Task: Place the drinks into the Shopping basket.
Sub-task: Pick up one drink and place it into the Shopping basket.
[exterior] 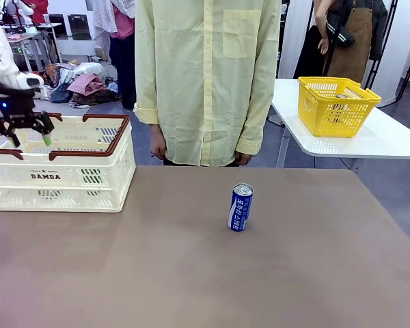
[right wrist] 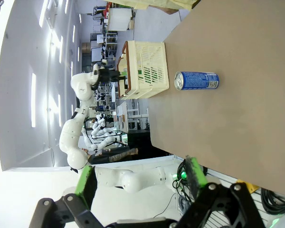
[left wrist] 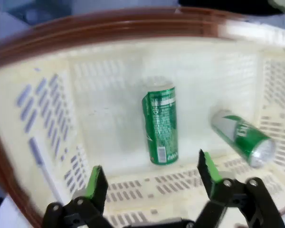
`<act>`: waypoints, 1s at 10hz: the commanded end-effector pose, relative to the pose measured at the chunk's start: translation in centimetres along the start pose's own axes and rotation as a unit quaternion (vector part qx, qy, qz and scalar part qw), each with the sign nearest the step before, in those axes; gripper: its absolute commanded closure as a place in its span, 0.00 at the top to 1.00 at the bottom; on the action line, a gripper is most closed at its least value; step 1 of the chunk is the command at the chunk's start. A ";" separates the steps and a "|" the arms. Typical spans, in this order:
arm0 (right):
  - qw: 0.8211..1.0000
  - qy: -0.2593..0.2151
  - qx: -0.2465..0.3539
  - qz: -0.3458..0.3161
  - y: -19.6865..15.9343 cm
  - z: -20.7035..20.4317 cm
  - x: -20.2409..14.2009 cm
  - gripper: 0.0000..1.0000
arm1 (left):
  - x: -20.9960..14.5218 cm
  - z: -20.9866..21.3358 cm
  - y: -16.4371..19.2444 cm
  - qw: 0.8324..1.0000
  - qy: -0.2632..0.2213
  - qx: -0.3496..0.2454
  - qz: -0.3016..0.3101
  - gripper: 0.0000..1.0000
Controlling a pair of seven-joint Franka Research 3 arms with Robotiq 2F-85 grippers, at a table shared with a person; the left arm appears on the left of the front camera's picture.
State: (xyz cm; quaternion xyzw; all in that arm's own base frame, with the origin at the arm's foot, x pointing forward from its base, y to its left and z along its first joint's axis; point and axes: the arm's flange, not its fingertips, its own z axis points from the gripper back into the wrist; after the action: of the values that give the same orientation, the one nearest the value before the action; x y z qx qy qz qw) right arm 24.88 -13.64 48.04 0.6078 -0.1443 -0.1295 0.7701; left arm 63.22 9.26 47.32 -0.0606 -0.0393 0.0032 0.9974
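Note:
A blue drink can [exterior: 240, 207] with white lettering stands upright near the middle of the brown table; the right wrist view shows the same blue can [right wrist: 196, 80] far ahead. The cream Shopping basket [exterior: 82, 179] marked DAMDA sits at the far left. My left gripper [exterior: 26, 133] hovers open over its rim. Looking down through the left gripper [left wrist: 152, 175], two green cans lie on the basket floor: one [left wrist: 160, 124] in the middle, another [left wrist: 242, 137] toward the right wall. My right gripper [right wrist: 140, 178] is open and holds nothing, off the table's near edge.
A person in a pale yellow shirt [exterior: 205, 75] stands at the table's far side, hands down. A yellow basket [exterior: 336, 104] rests on a white table [exterior: 386, 140] at the back right. Bare brown tabletop [exterior: 191, 273] surrounds the blue can.

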 end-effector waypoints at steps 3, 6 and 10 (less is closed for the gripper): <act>1.000 -0.004 0.009 -0.005 0.5 0.0 0.1 1.00 | -2.9 12.4 0.6 0.964 -0.090 -0.241 0.063 1.00; 1.000 -0.004 0.009 -0.005 0.5 0.0 0.1 1.00 | -10.5 13.8 3.8 0.914 -0.018 -0.405 -0.011 1.00; 1.000 -0.004 0.009 -0.005 0.5 0.0 0.1 1.00 | -18.0 6.6 13.7 0.791 -0.020 -0.610 -0.040 1.00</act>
State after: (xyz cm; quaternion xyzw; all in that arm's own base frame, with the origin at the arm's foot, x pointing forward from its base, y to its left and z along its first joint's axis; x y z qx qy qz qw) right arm 24.90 -13.65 48.01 0.6079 -0.1438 -0.1298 0.7700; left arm 43.99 22.48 52.89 -0.6234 -0.0569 -0.0722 0.7765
